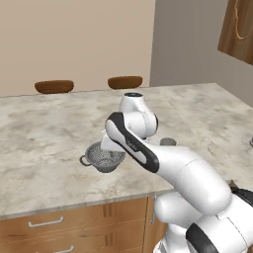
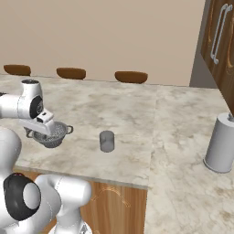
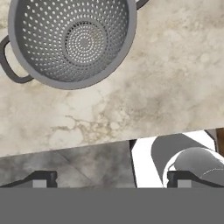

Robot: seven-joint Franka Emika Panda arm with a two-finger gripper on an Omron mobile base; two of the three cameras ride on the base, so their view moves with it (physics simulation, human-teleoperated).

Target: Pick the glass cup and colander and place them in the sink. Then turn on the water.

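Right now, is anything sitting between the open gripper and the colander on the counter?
Nothing visible does. In the hand view the gripper is open above the marble counter, with bare counter between its fingertips and the colander, which is upright and empty. The glass cup stands apart, off to the colander's side.

Colander (image 1: 102, 159) upright on marble counter (image 1: 44, 138), arm partly covering it.

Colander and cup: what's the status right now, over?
Gripper open, holding nothing, above colander. Colander and glass cup upright on counter, apart. Nothing between them.
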